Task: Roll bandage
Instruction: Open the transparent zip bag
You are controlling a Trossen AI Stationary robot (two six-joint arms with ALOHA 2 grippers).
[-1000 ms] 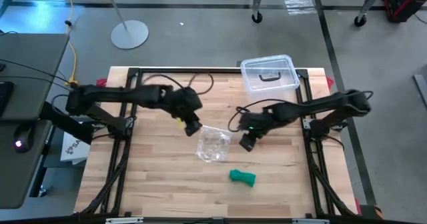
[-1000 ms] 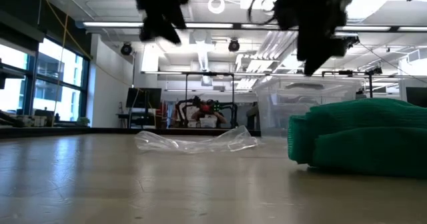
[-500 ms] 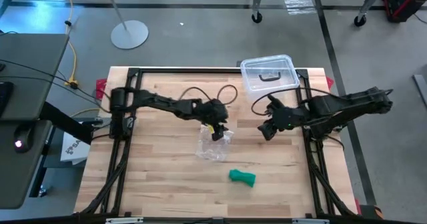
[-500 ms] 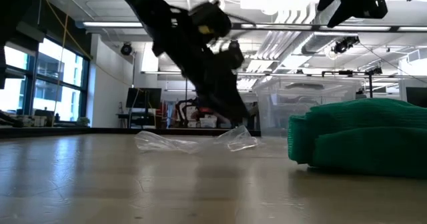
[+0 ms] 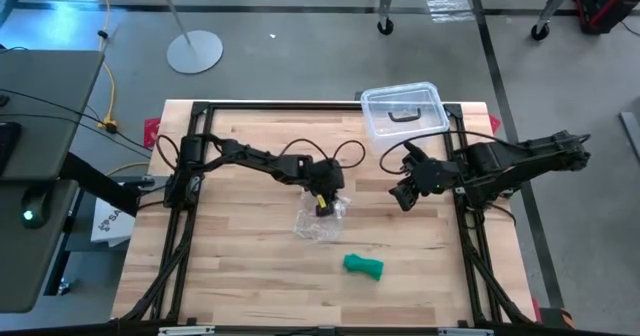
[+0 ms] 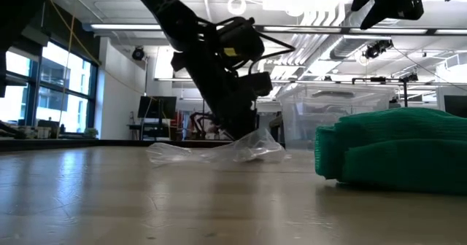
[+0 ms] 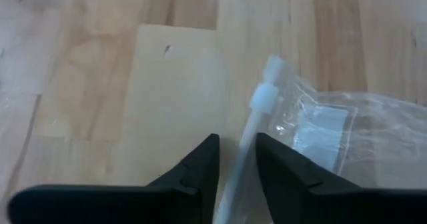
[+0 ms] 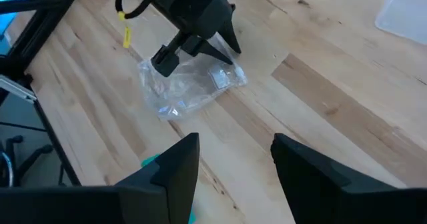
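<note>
The green bandage (image 5: 363, 266) lies loosely rolled on the wood near the table's front, close to the low camera (image 6: 394, 150); no gripper touches it. Behind it lies a crinkly clear plastic bag (image 5: 318, 221), also in the low view (image 6: 211, 154). My left gripper (image 5: 322, 206) is down at the bag's far edge and closing on it. My right gripper (image 5: 402, 194) hangs open above the table's right side, with nothing between its fingers (image 8: 180, 164). My left gripper is closing on the bag's white zip strip (image 7: 248, 134) between its two fingers, at the bag's far edge. The fingers (image 7: 203, 164) slant down from the table's left and far side, and the strip runs along between them. The bag lies on the table, its far edge (image 6: 255, 137) slightly raised.
A clear plastic box with a black handle (image 5: 403, 111) stands at the far right of the table. A black frame (image 5: 300, 106) runs around the table's edges. Bare wood lies at the near left (image 5: 220, 266).
My left gripper has swung from the table's left toward the middle and come down onto the bag's far edge, which now stands slightly raised. My right gripper has lifted and drawn back toward the table's right edge, away from the bag, then stayed still. The bandage has not moved.
</note>
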